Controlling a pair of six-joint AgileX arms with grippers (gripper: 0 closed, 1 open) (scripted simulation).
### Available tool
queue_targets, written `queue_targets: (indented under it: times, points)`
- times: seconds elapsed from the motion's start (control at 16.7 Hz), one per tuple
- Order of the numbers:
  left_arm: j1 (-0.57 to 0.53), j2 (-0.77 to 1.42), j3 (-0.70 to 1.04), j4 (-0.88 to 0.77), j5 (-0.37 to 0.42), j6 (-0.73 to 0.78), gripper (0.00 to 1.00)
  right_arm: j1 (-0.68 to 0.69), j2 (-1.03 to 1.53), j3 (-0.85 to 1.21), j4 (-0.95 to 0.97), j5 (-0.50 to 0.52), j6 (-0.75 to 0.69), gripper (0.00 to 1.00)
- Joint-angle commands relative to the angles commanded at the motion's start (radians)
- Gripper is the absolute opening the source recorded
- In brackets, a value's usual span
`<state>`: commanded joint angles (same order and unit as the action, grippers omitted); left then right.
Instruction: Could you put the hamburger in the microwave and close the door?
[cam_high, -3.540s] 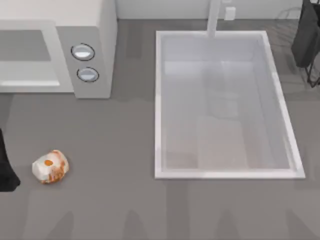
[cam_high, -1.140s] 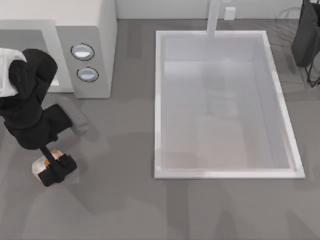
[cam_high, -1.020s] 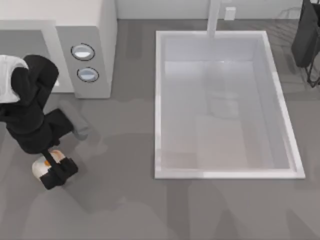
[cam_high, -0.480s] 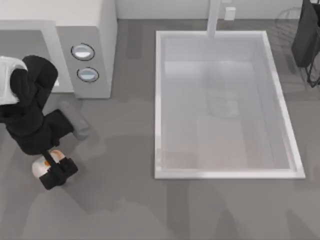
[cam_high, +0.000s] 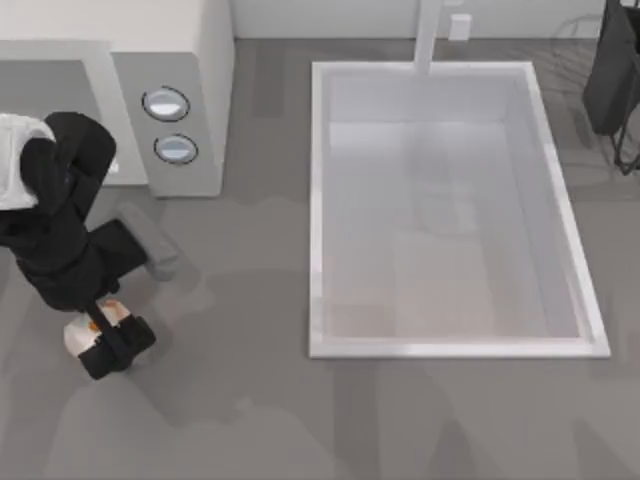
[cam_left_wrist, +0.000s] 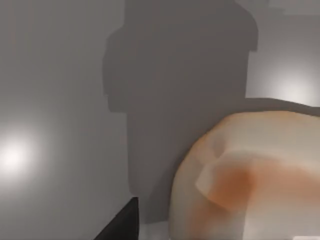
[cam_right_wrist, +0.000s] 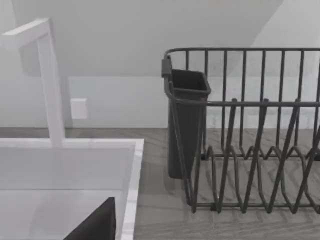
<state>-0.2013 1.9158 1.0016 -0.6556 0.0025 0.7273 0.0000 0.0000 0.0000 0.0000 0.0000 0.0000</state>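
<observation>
Left gripper (cam_high: 100, 338) down over hamburger (cam_high: 80, 335), fingers narrowed against its sides. Left wrist view: hamburger (cam_left_wrist: 250, 175) close up. Top view: microwave (cam_high: 170, 90) beyond.

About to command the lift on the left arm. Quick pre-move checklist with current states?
1. Left gripper on the hamburger at the table's left: ok.
2. Fingers closed firmly on the hamburger: cannot tell.
3. Hamburger intact, resting on the table: ok.
4. Microwave cavity accessible, door open: cannot tell; the arm covers much of it.
5. Path from hamburger up to the microwave free of objects: ok.
6. Right arm out of the top view, away from the work: ok.
</observation>
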Motion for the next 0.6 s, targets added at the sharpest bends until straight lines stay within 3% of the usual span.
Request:
queue_targets:
  times: [0.12,0.18,0.6]
  points:
    - [0.000,0.000,0.000,0.000,0.000,0.000,0.02,0.000,0.000,0.000,0.000,0.000,0.000,1.00]
    - [0.000,0.000,0.000,0.000,0.000,0.000,0.00,0.000,0.000,0.000,0.000,0.000,0.000,1.00]
    - [0.000,0.000,0.000,0.000,0.000,0.000,0.00,0.000,0.000,0.000,0.000,0.000,0.000,1.00]
